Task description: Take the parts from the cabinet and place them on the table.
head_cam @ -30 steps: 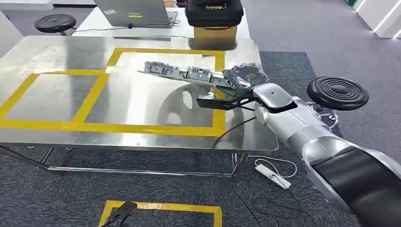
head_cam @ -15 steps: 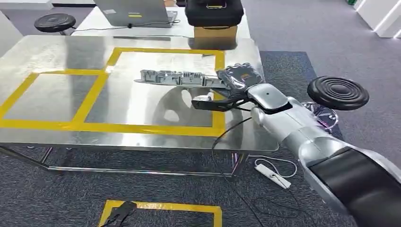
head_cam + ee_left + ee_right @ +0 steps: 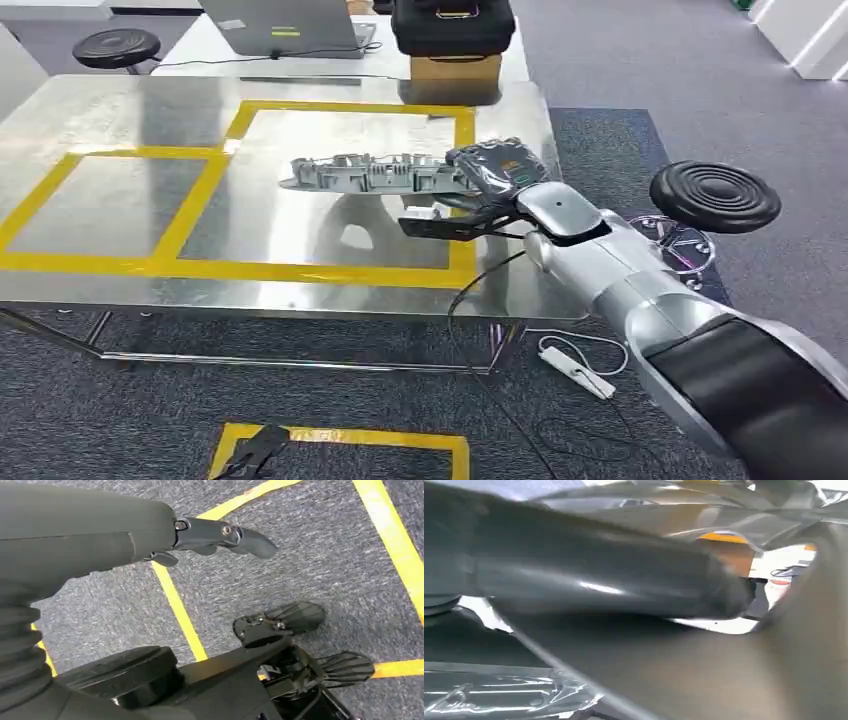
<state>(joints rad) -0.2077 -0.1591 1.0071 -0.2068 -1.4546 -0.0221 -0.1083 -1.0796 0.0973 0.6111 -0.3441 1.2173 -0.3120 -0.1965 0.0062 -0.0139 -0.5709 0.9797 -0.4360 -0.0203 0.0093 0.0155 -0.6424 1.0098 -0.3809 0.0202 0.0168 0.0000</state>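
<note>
A long grey metal part (image 3: 370,173) with ribs and holes hangs level just above the steel table (image 3: 120,110), over the right yellow-taped square. My right hand (image 3: 492,178) grips its right end, the silver arm reaching in from the lower right. In the right wrist view the thick grey thumb (image 3: 589,575) lies across the picture, blurred, with shiny metal behind it. My left hand (image 3: 220,532) hangs over the carpet with its fingers loosely out and nothing in them.
Yellow tape marks two squares on the table (image 3: 225,150). Behind the table stand a laptop (image 3: 285,25), a cardboard box (image 3: 455,75) and a black case (image 3: 452,25). A black stool (image 3: 714,195) stands at the right, a power strip (image 3: 575,368) on the floor.
My right hand has carried the part left and lowered it, turning it from tilted to about level above the table.
</note>
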